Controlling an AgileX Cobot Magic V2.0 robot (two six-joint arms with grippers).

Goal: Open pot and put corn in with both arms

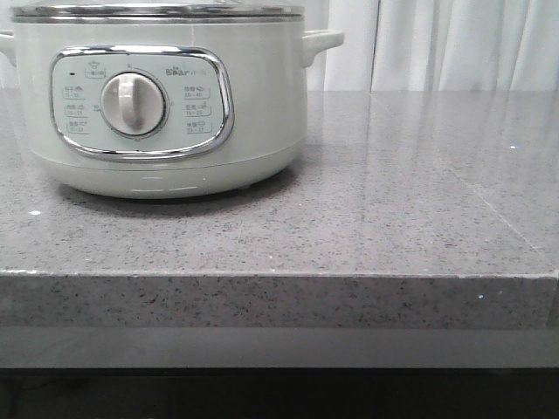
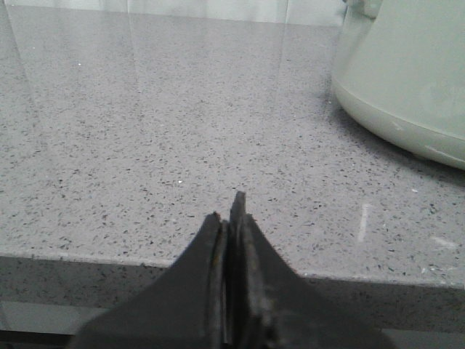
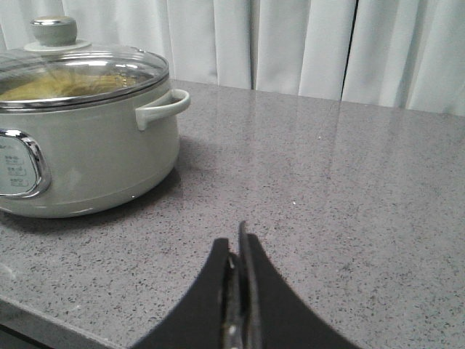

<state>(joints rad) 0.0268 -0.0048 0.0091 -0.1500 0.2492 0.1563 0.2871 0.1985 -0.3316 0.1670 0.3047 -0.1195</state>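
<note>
Pot (image 3: 80,138) sits lidded, well apart from both empty, closed claws, left (image 2: 231,211) and right (image 3: 236,243).

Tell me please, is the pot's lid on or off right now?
On. In the right wrist view the glass lid sits flat on the pot, knob upright; the front view shows its steel rim seated too.

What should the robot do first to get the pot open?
Probably open the right gripper and move it up toward the lid knob. The glass lid is on the pot, both grippers look shut, the left gripper included, and both hover above the counter near its front edge. Something yellow, perhaps the corn, shows through the glass; still, lifting the lid seems the sensible first step.
</note>
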